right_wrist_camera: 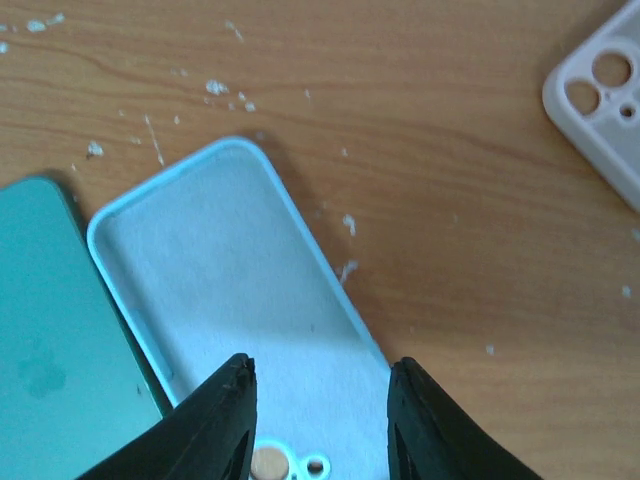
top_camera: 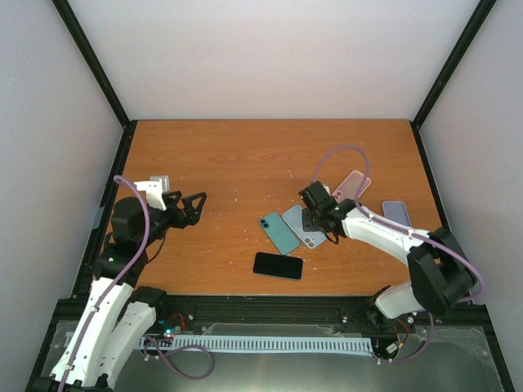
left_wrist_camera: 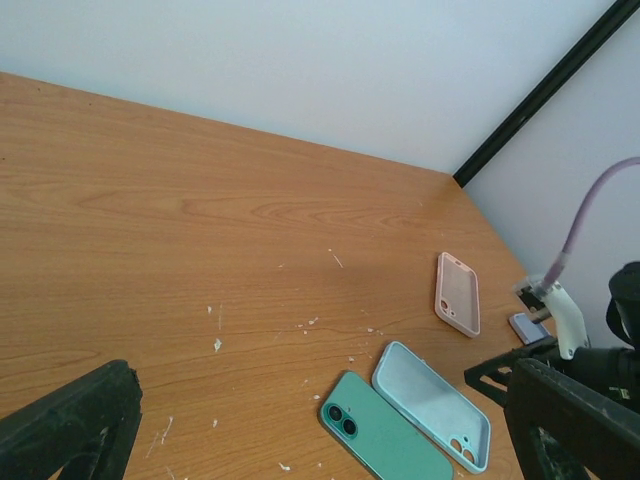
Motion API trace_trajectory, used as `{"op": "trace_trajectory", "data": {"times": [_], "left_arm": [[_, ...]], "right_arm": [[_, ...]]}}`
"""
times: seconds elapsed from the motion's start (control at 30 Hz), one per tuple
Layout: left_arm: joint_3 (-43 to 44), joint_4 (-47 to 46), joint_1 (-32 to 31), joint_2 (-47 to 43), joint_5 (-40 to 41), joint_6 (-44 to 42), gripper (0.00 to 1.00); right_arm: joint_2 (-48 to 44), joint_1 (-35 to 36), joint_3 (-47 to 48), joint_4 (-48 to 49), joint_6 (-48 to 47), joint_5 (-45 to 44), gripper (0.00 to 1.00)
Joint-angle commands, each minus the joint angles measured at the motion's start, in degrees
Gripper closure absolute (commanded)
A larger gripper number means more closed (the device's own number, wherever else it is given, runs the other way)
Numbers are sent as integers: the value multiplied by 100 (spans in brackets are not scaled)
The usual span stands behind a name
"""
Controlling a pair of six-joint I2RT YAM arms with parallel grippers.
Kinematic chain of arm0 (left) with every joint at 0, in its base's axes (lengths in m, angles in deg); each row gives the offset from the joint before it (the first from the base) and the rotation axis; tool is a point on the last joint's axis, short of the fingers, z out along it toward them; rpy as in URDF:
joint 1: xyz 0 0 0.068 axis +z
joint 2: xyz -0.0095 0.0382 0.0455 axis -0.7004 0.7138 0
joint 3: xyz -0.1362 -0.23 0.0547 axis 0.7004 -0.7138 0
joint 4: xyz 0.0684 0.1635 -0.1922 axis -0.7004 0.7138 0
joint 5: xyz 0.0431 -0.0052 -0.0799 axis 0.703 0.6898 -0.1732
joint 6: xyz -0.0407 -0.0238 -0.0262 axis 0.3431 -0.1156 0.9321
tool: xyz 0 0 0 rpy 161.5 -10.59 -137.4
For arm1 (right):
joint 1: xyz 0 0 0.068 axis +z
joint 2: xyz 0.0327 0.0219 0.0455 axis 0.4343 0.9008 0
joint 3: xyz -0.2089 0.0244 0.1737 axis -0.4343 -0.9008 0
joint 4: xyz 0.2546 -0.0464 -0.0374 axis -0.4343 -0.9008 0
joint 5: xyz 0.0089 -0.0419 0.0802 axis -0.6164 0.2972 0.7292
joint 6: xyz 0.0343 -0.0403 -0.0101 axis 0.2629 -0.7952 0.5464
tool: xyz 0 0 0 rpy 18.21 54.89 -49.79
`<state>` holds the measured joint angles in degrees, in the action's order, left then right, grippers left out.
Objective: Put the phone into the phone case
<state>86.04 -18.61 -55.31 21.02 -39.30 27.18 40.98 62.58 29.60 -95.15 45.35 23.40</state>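
A teal phone (top_camera: 279, 233) lies camera side up, next to an empty light blue case (top_camera: 302, 225) that lies open side up. Both also show in the left wrist view: phone (left_wrist_camera: 385, 440), case (left_wrist_camera: 432, 403). My right gripper (top_camera: 315, 215) is open and empty, low over the case's camera-hole end. In the right wrist view the gripper (right_wrist_camera: 320, 368) straddles the right rim of the case (right_wrist_camera: 220, 270), with the phone (right_wrist_camera: 50, 340) at the left. My left gripper (top_camera: 193, 207) is open and empty, well left of the phones, and shows in its own view (left_wrist_camera: 320, 400).
A black phone (top_camera: 278, 265) lies screen up near the front edge. A pink case (top_camera: 351, 185) lies behind the right gripper and shows in both wrist views (left_wrist_camera: 457, 292) (right_wrist_camera: 600, 90). A lavender case (top_camera: 396, 213) lies at the right. White flecks dot the wooden table (top_camera: 229, 163).
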Motion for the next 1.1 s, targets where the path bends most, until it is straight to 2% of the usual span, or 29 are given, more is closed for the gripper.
{"op": "trace_trajectory", "data": {"times": [0.0, 0.1, 0.27, 0.37, 0.53, 0.67, 0.87, 1.07], "left_arm": [[44, 23, -23, -58, 158, -161, 1], [37, 48, -23, -26, 320, -146, 1], [138, 189, -22, 22, 606, -139, 1], [153, 255, -22, -26, 868, -98, 0], [147, 312, -22, -98, 1008, 15, 1], [142, 340, -22, -64, 953, 157, 1], [153, 358, -22, 76, 588, 517, 0], [148, 414, -22, 122, 493, 630, 0]], "right_arm": [[325, -45, 476, 247, -780, 147, 66], [323, 10, 451, 370, -797, 865, 67], [135, 420, 161, 535, -1197, 1535, 58], [128, 775, 150, 275, -1363, 1392, 52], [88, 1193, 132, -31, -1293, 1431, 37], [-37, 1536, 63, -193, -1207, 1272, 32], [42, 1625, -121, -156, -1501, 1518, 8], [251, 1747, -134, -184, -1502, 1473, 5]]}}
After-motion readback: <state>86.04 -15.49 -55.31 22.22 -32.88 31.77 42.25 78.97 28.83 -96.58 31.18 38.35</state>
